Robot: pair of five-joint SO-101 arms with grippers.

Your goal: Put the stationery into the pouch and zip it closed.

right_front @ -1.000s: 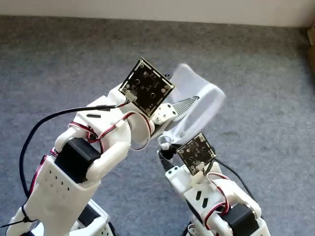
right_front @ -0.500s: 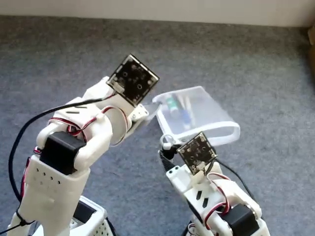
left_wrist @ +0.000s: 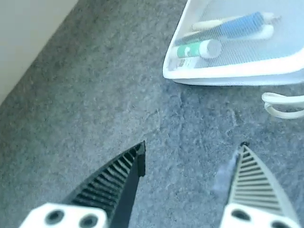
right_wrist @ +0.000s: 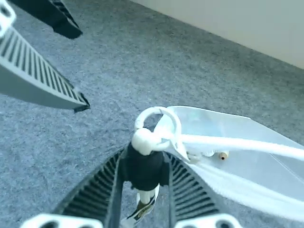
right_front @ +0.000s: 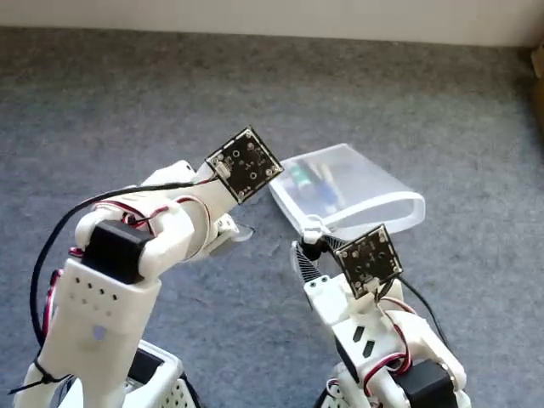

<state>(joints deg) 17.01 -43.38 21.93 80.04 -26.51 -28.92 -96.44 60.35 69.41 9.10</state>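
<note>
Jaws of the right gripper [right_wrist: 142,164] are clamped on the zip pull [right_wrist: 151,133] at one corner of the clear pouch [right_wrist: 237,130], which rests on the grey carpet [right_front: 127,102]. Nearby, the left gripper [left_wrist: 192,149] hangs with jaws apart, holding nothing, short of the pouch's end. Inside the pouch lies the stationery [left_wrist: 223,33].

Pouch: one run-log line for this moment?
pouch on carpet, stationery inside | right gripper shut on zip pull | left gripper open, clear of pouch
</note>
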